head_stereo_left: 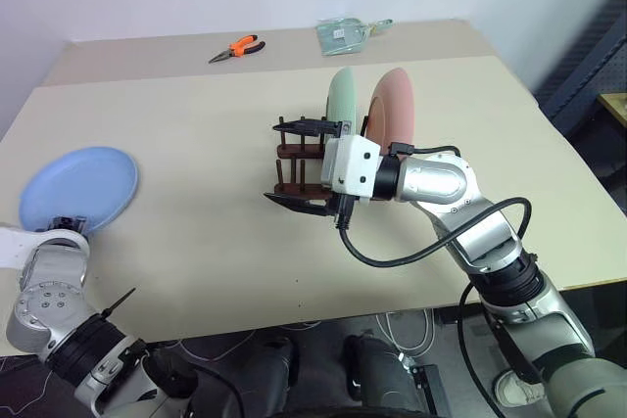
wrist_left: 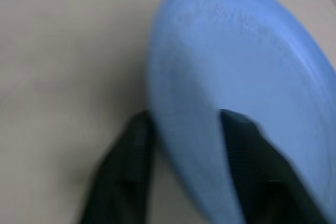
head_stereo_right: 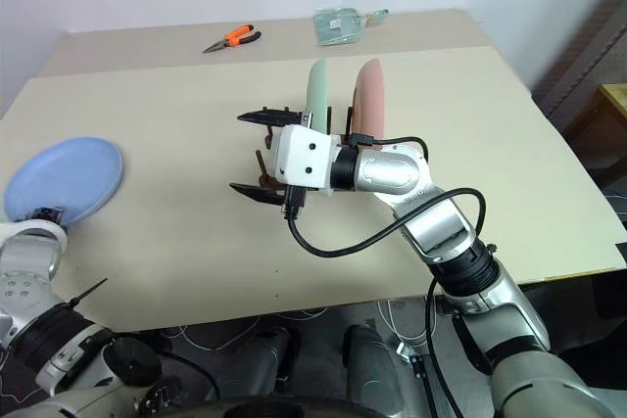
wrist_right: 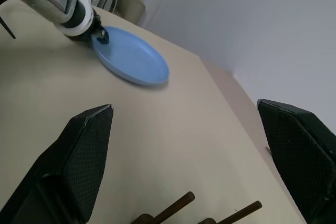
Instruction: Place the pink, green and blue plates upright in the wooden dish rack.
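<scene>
At the far left of the tabletop (head_stereo_left: 196, 203) lies the blue plate (head_stereo_left: 80, 186), flat, near the edge and well apart from everything else; the left pincer (wrist_left: 184, 145) is closing its two black fingers over the plate's near rim, one finger above and one below, but it does not have hold of the plate yet. This plate looks like thin, stiff, matte plastic: light enough for a rim pinch to lift, I judge, but shallow and smooth, so it may pivot or slip if held by only a sliver of the edge. A deeper bite on the rim would steady it for tipping upright. Toward the middle stands the wooden dish rack (head_stereo_left: 294, 159), dark, with thin pegs, and the right pincer (head_stereo_left: 306, 165) hovers just in front of it with its jaws spread wide and nothing between them. In the rack the green plate (head_stereo_left: 343, 95) stands upright, and just to its right the pink plate (head_stereo_left: 394, 105) does the same. At the back lie orange-handled pliers (head_stereo_left: 238, 47) and a packet (head_stereo_left: 345, 35), clear of the work.
</scene>
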Motion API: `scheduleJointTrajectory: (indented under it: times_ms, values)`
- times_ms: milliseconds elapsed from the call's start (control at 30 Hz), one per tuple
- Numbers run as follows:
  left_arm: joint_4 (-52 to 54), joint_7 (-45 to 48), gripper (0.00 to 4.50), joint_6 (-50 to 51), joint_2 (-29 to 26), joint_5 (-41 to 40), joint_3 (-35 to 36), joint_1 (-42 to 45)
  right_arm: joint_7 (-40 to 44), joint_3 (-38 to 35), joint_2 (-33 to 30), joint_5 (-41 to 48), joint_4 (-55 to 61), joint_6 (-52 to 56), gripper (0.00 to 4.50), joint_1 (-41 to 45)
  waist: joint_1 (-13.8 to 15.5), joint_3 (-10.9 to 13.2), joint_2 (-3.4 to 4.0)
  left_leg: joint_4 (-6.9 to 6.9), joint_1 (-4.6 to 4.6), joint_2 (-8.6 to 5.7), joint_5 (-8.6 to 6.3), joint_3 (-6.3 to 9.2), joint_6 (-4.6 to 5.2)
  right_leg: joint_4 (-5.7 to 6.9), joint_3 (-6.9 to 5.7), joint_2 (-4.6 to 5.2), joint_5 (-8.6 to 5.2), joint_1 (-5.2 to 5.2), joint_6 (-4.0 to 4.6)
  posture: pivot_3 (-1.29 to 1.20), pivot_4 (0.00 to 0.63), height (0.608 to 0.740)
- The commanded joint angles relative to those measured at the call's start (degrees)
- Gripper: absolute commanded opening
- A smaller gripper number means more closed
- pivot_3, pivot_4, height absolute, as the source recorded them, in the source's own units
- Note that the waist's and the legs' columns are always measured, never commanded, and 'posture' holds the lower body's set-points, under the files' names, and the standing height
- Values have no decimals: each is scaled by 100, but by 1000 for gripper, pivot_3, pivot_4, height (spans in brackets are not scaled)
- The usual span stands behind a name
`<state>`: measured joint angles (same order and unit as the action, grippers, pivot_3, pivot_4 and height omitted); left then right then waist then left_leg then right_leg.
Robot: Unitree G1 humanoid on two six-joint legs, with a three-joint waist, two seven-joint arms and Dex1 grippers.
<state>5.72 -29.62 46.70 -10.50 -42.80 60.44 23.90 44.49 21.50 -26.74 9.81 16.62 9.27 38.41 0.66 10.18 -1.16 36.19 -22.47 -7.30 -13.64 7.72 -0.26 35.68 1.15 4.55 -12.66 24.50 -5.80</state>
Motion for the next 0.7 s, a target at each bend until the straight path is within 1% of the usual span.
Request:
scheduleJointTrajectory:
  times_ms: [33, 133, 200, 267, 400, 567, 700]
  values:
    - [99, 85, 81, -12, -181, -246, -213, 40, 6, -242, 33, -33, -6, 62, 4500, 10, 1, -1, -3, 0, 0, 0, 0, 0, -1, 0, 0, 0, 0, 0, 0, 0, 150, 740]
    - [311, 581, 29, -159, -400, -105, -841, -22, -50, -294, 48, -95, -89, 117, 4500, 56, 4, -1, -3, 0, 0, -1, 1, -1, -2, 0, 1, 0, 0, -1, 1, 0, 150, 740]
    - [627, 1090, 29, -387, -519, -78, -1409, 127, -135, -299, 58, -287, -157, -12, 4500, 127, 16, 1, -9, 0, 0, -1, 2, -1, -3, 0, 2, 0, 0, -1, 1, 0, 150, 740]
    - [847, 1354, 29, -467, -593, -68, -1834, 257, -193, -285, 89, -481, -225, -164, 4500, 196, 14, 3, -16, 1, -1, -2, 3, -1, -5, -1, 1, 0, 1, -2, 3, 0, 150, 740]
    - [1337, 1731, 29, -229, -723, -84, -3016, 914, -381, -92, 135, -1280, -684, -780, 4500, 645, 3, 7, -19, 1, -2, -2, 6, -3, -10, 2, 2, 0, 2, 1, 4, 0, 150, 740]
    - [1509, 1621, 29, -88, -523, -419, -3369, 1446, -680, 116, 170, -2231, -1524, -1435, 4500, 1246, -113, 6, -19, -9, 4, -1, 11, -13, -19, 5, 13, -2, 3, 8, 5, 0, 150, 740]
    - [1554, 1444, 29, 31, -414, -687, -3438, 1682, -1004, 249, 257, -2889, -2300, -1947, 4500, 1741, -157, 10, -21, -12, 3, 2, 19, -17, -32, 32, 18, -4, 2, 25, 6, 0, 150, 740]
